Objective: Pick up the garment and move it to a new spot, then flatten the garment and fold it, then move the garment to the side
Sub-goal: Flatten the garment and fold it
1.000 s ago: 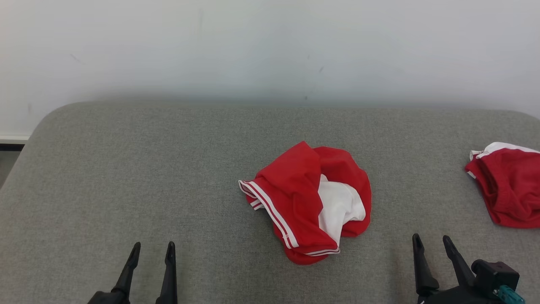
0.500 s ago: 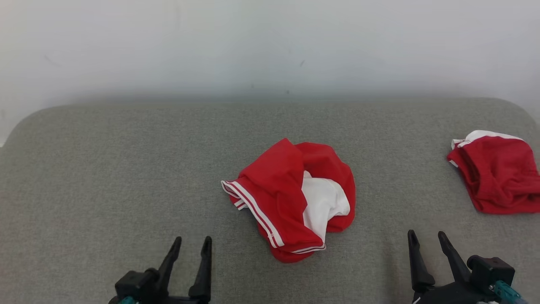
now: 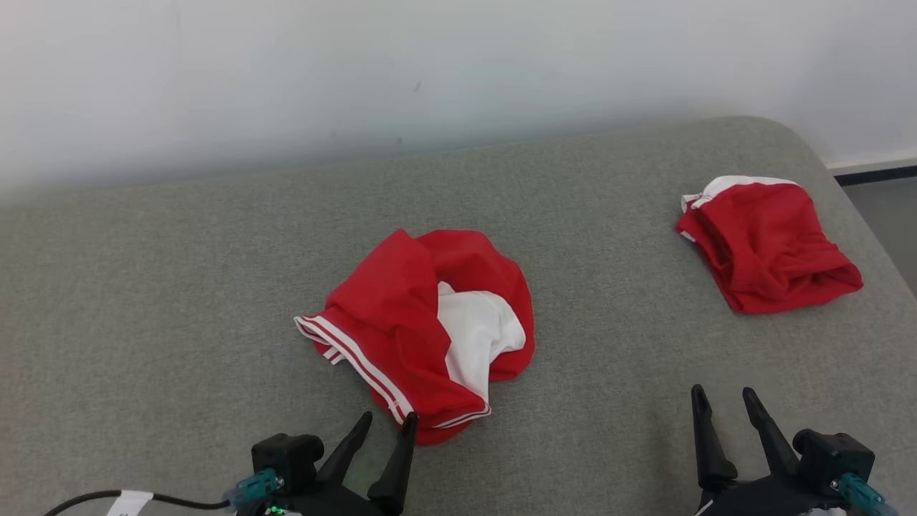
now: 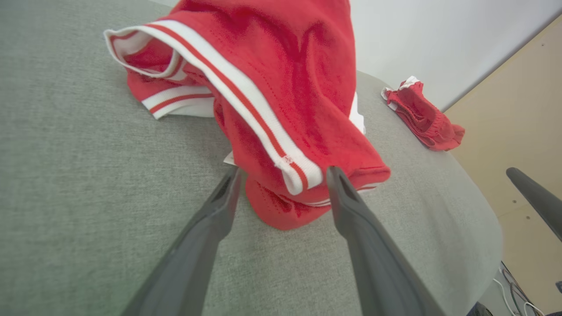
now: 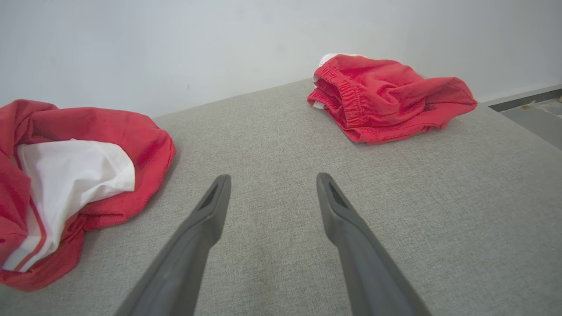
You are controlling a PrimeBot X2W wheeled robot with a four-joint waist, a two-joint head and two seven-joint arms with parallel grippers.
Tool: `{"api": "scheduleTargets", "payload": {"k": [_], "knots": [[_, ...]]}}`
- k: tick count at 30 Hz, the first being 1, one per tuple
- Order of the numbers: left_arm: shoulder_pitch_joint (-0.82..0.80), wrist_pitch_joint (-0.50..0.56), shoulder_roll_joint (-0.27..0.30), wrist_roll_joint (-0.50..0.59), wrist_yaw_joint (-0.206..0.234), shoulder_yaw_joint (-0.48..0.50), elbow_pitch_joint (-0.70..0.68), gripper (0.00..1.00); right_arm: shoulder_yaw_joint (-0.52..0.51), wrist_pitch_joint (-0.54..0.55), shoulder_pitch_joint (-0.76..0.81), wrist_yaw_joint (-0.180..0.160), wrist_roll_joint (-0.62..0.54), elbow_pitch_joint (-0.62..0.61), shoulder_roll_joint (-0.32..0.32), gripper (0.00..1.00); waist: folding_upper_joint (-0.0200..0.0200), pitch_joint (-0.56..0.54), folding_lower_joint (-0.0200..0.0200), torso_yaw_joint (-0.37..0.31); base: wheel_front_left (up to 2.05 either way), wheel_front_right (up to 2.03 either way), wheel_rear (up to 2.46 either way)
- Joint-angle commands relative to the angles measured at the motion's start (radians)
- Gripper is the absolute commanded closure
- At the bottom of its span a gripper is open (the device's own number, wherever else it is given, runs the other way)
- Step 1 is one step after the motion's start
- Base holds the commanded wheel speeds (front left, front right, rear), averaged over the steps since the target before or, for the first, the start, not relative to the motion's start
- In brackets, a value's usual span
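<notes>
Your left fingers (image 3: 400, 451) are spread wide and hold nothing, tips just at the near striped hem of the crumpled red jersey shirt (image 3: 401, 322) with white sleeve, mid grey fabric worktop (image 3: 179, 287). Right fingers (image 3: 706, 437) are equally wide, empty, over bare fabric. A bunched red garment (image 3: 766, 247) lies far right, well apart.

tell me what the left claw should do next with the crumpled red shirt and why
Probably ease the left claw forward a little and close it on the near striped edge of the garment. Its jaws stand open with that bunched edge right at the tips, not yet gripped, and the garment lies crumpled on the grey cushion, so it needs lifting first.
</notes>
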Motion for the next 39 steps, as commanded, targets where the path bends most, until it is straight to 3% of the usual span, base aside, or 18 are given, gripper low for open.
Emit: {"api": "scheduleTargets", "payload": {"k": [1,10,12,13,14,16,22,28,39], "knots": [[-0.016,0.000,0.009,-0.011,-0.001,-0.007,0.001,0.00,0.002,-0.008,-0.015,0.003,0.005,0.003,0.000,0.00,-0.0001,0.022,-0.0001,-0.037,0.00,0.00,0.00],[-0.047,0.011,0.018,-0.059,-0.001,-0.020,0.026,0.00,0.019,-0.020,-0.027,0.003,0.019,0.020,0.000,0.00,-0.0001,0.039,-0.0001,-0.072,0.00,0.00,0.00],[-0.048,0.013,0.018,-0.060,-0.001,-0.023,0.032,0.61,0.019,-0.024,-0.029,0.003,0.019,0.024,0.000,0.00,-0.0001,0.038,-0.0001,-0.075,0.00,0.00,0.00],[-0.050,0.012,0.017,-0.064,-0.001,-0.025,0.033,0.78,0.020,-0.026,-0.030,0.003,0.019,0.026,0.000,0.00,-0.0001,0.037,-0.0001,-0.077,0.00,0.00,0.00],[-0.050,0.012,0.017,-0.064,-0.001,-0.025,0.033,0.78,0.020,-0.026,-0.030,0.003,0.019,0.026,0.000,0.00,-0.0001,0.037,-0.0001,-0.077,0.00,0.00,0.00],[-0.054,0.009,0.017,-0.067,-0.001,-0.030,0.034,1.00,0.020,-0.027,-0.030,0.003,0.018,0.030,0.000,0.00,-0.0001,0.036,-0.0001,-0.078,0.00,0.00,0.00],[-0.087,-0.064,0.049,-0.029,-0.001,-0.087,-0.024,1.00,0.020,-0.025,-0.032,0.003,0.011,0.038,0.000,0.00,-0.0001,0.024,-0.0001,-0.067,0.00,0.00,0.00],[-0.227,-0.105,0.077,0.038,-0.001,-0.164,-0.147,1.00,0.031,-0.022,-0.028,0.003,0.011,0.043,0.000,0.00,-0.0001,0.007,-0.0001,-0.049,0.00,0.00,0.00],[-0.576,-0.091,0.013,0.069,-0.001,-0.275,-0.283,1.00,0.066,-0.030,-0.033,0.003,0.035,0.066,0.000,0.00,-0.0001,-0.019,-0.0001,-0.077,0.00,0.00,0.00]]}}
